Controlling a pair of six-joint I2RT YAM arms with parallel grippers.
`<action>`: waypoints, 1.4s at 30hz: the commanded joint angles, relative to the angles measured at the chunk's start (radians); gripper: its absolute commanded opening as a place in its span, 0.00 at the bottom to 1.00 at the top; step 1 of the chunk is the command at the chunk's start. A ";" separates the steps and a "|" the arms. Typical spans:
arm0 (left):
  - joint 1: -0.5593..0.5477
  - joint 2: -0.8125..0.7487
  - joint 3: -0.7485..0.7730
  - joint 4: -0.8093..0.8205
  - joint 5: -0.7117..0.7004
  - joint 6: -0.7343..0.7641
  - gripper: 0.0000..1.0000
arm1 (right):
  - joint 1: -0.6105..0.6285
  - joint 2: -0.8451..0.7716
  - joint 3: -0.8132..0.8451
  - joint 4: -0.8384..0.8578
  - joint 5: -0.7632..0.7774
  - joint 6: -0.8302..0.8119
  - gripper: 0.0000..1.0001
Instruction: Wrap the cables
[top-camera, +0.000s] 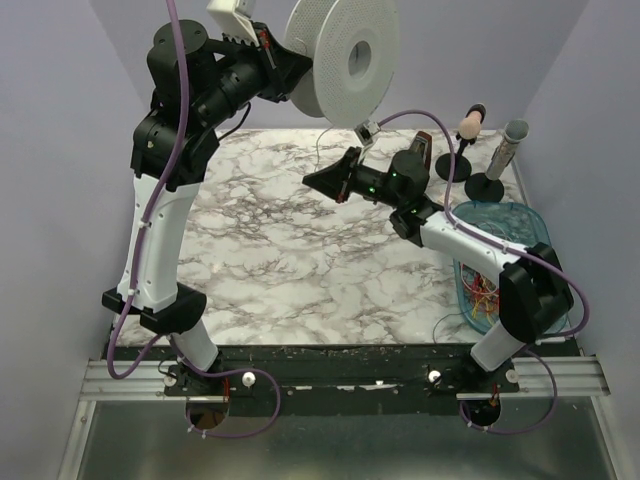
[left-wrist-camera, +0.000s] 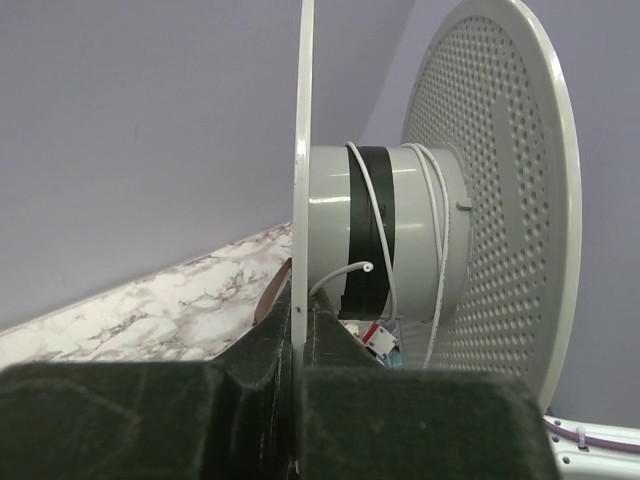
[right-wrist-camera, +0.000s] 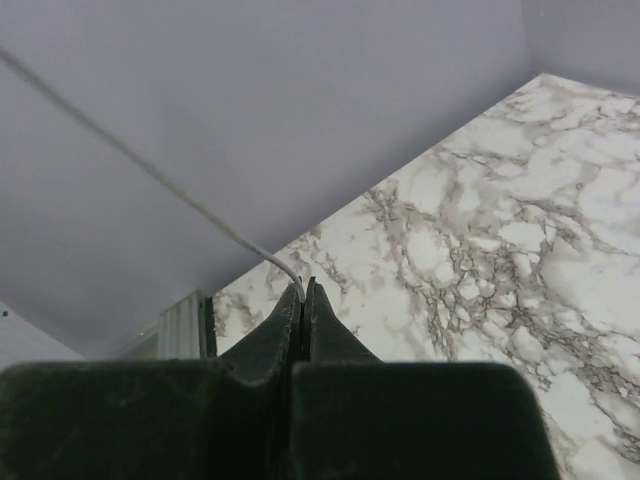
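A white perforated spool (top-camera: 340, 55) is held high at the back. My left gripper (top-camera: 292, 72) is shut on the edge of one flange (left-wrist-camera: 301, 200), seen edge-on in the left wrist view. A thin white cable (left-wrist-camera: 385, 240) lies in a few turns round the grey hub, its cut end sticking out. My right gripper (top-camera: 312, 180) is shut on this white cable (right-wrist-camera: 200, 205) at its fingertips (right-wrist-camera: 303, 292), well above the table. The cable runs up from it to the spool (top-camera: 320, 150). A tangle of thin red, orange and yellow cables (top-camera: 483, 292) lies in the basket.
A clear blue basket (top-camera: 505, 218) stands at the right edge beside the right arm. Two microphones on black round stands (top-camera: 466, 128) (top-camera: 510, 140) stand at the back right. The marble table (top-camera: 270, 260) has purple walls on three sides.
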 joint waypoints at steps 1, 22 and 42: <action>-0.005 -0.015 0.042 0.080 0.052 0.000 0.00 | -0.027 -0.014 -0.040 0.097 -0.027 0.051 0.01; 0.018 -0.265 -0.632 -0.220 0.579 0.596 0.00 | -0.258 -0.439 -0.037 -0.840 -0.024 -0.507 0.01; 0.061 -0.101 -0.886 -0.286 0.669 0.701 0.00 | -0.251 -0.315 0.107 -1.012 -0.146 -0.690 0.01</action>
